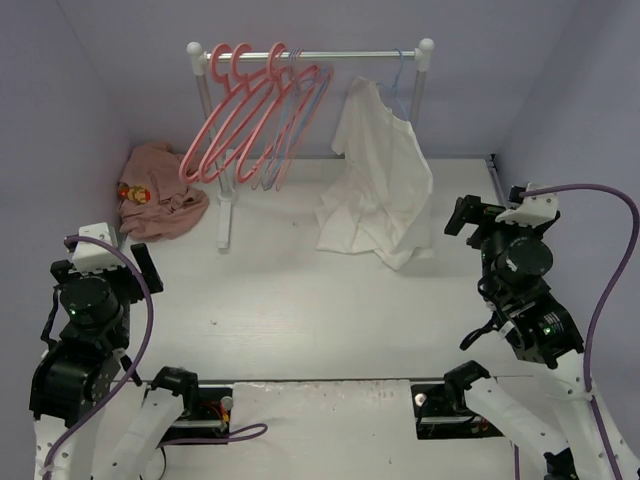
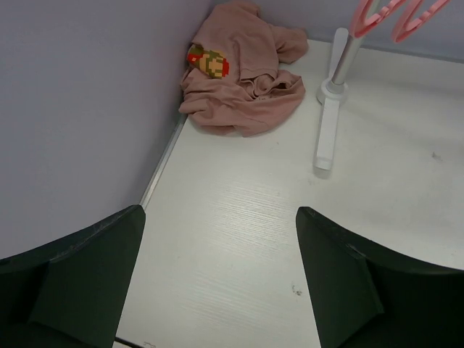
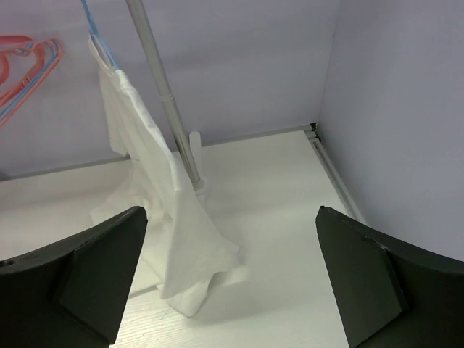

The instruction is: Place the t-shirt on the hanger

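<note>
Top external view counts one t-shirt [image 1: 160, 200], three coral-pink hangers [image 1: 232, 125] going by their hooks, one white shirt [image 1: 380, 190] and two grippers. The left gripper [image 1: 105, 268], at 8 o'clock, has its fingers spread wide with nothing between them; its wrist view shows only the table [image 2: 239, 217] in the gap. The t-shirt lies at 10 o'clock, a soft crumpled heap pushed against the wall [image 1: 60, 150], its yellow-and-red pixel print facing up. The rack [image 1: 350, 55] stands at 12 o'clock; its flat white foot sits just beside the heap, apart from it. The coral-pink hangers are thin triangular frames hanging aslant at the rail's left end, with lavender hangers [image 1: 322, 90] just to their right, number unclear. At 1 o'clock the white shirt droops from a pale blue hanger [image 1: 398, 75], its hem pooling on the table. The right gripper [image 1: 492, 212], at 4 o'clock, is even wider open and empty. A broad stretch of smooth white tabletop lies between the grippers and the rack.
</note>
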Controlling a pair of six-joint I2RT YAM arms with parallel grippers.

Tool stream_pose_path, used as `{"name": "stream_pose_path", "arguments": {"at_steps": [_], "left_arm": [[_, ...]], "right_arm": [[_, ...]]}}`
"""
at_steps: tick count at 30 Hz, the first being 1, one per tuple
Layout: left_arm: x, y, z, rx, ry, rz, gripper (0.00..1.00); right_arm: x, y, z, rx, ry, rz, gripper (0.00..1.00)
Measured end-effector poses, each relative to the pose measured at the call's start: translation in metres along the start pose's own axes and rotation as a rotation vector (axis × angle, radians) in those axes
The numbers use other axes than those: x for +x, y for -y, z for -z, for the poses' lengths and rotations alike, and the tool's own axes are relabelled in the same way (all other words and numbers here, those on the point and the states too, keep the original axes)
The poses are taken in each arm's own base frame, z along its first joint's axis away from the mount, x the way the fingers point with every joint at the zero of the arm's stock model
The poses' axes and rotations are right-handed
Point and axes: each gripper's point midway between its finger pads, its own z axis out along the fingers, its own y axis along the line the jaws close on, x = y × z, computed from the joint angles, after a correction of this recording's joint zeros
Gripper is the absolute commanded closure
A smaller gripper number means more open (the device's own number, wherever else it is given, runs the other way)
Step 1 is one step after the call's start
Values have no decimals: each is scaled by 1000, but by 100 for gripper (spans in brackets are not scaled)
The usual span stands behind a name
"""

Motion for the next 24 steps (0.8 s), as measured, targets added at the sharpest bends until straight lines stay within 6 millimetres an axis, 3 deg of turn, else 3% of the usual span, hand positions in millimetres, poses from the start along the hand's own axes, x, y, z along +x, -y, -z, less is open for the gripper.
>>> {"name": "stream_pose_path", "arguments": {"at_steps": [5, 9, 13, 17, 24], "left_arm": [[4, 4, -10, -23, -41, 13, 19], [13, 10, -35, -86, -133, 21, 19], [29, 14, -82, -202, -266, 38, 19], [57, 12, -144, -319, -380, 60, 19], [98, 9, -239, -423, -451, 76, 19]], "right_arm": [[6, -9, -5, -31, -20, 15, 0], [16, -15, -6, -64, -34, 22, 0], [25, -18, -7, -80, -51, 31, 0], [28, -22, -7, -103, -56, 33, 0], [35, -27, -3, -147, -64, 37, 0]]}}
